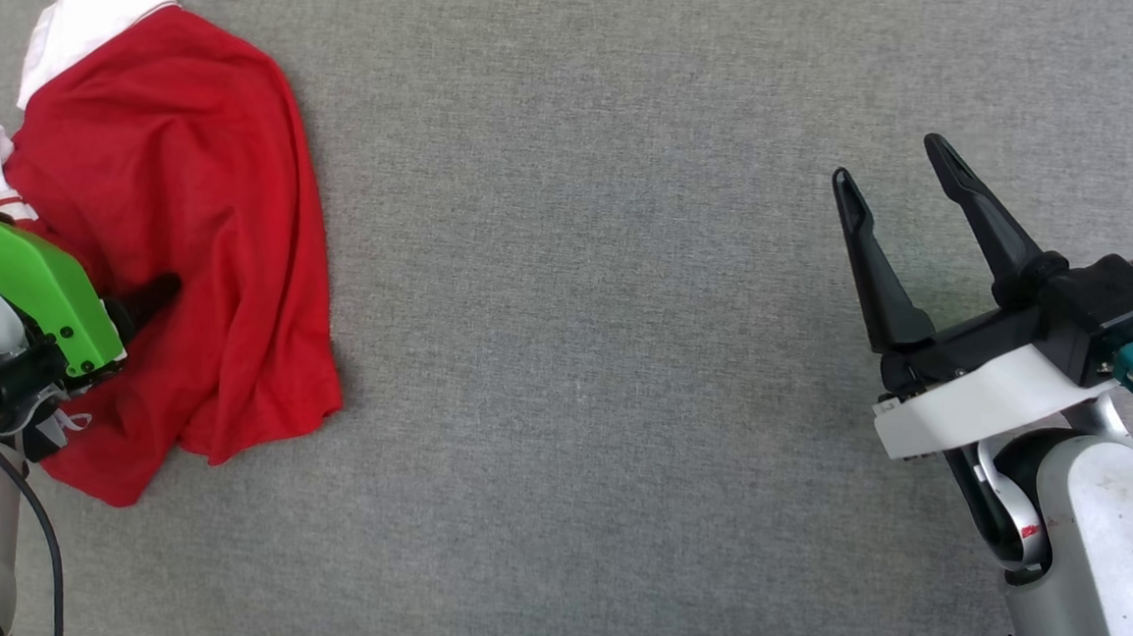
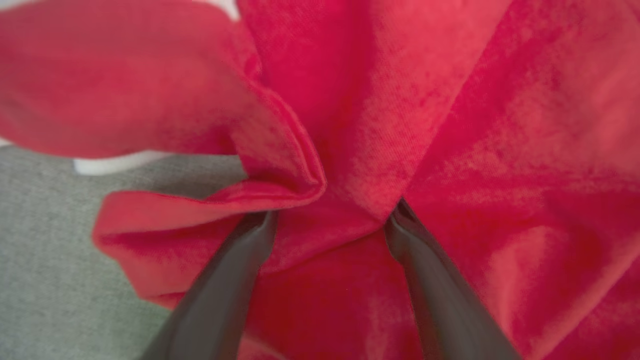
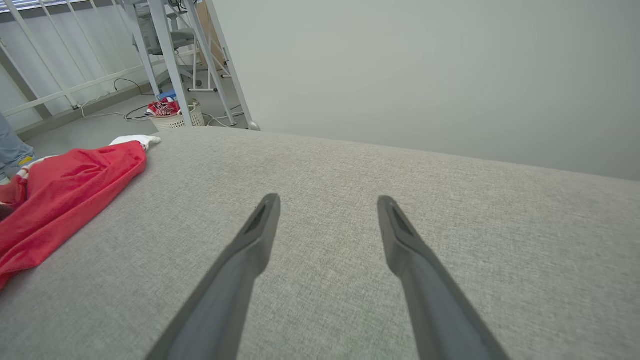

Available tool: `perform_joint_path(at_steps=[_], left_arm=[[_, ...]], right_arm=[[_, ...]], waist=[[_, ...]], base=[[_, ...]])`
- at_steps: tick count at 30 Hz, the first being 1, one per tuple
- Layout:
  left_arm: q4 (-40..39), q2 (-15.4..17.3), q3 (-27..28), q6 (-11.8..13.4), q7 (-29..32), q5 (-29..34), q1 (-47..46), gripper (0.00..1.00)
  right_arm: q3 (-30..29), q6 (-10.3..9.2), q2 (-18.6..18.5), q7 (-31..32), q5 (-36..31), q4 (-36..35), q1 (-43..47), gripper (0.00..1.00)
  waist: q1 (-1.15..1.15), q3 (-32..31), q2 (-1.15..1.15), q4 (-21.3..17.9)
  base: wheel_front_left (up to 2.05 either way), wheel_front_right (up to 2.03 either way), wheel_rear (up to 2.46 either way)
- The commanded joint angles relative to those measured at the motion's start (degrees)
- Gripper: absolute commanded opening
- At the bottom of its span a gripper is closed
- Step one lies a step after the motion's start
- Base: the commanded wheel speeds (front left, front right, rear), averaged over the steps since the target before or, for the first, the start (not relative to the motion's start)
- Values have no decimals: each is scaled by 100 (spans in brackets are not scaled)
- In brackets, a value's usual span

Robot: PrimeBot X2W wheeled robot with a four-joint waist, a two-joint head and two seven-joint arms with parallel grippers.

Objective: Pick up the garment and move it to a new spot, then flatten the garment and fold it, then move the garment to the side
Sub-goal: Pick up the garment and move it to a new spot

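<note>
A grey woven surface (image 1: 631, 403) spreads wide; past its far edge a pale basket (image 3: 176, 121) (red-and-white cloth inside) stands beside white frame legs (image 3: 169, 60), cables (image 3: 125, 82) nearby

The garment (image 1: 188, 233) lies heaped on the tabletop's (image 1: 579, 357) left side, reaching its far edge. The left tool (image 2: 332, 212) is among its folds; the right tool (image 1: 888, 159) is well apart, near right.
</note>
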Motion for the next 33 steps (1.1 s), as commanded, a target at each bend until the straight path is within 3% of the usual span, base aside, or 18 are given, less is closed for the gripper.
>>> perform_joint_path(at_steps=[1,5,12,18,25,33], left_arm=[[323,-381,-248,-7,158,-21,321,0],[347,-322,-380,-7,-540,127,264,0],[120,-138,-270,-7,-2560,480,173,0],[-215,-96,-259,44,-3874,868,216,0],[-1036,-275,-441,275,-4647,1255,443,0],[-2243,-821,-880,423,-4707,1399,788,0]], right_arm=[[-12,-5,3,-51,38,27,-103,100],[-69,-5,23,-73,67,126,-22,100],[-240,-5,96,-203,156,328,205,100],[-483,-5,151,-293,212,438,477,100],[-749,-5,172,-307,302,472,784,100],[-1057,-5,174,-284,463,411,1017,100]], waist=[[0,-62,-1,-18],[0,-368,-1,21],[0,-1041,-1,36],[0,-1649,-1,-13],[0,-2190,-1,-202],[0,-2545,-1,-723]], base=[[0,0,0],[0,0,0],[0,0,0],[0,0,0],[0,0,0],[0,0,0]])
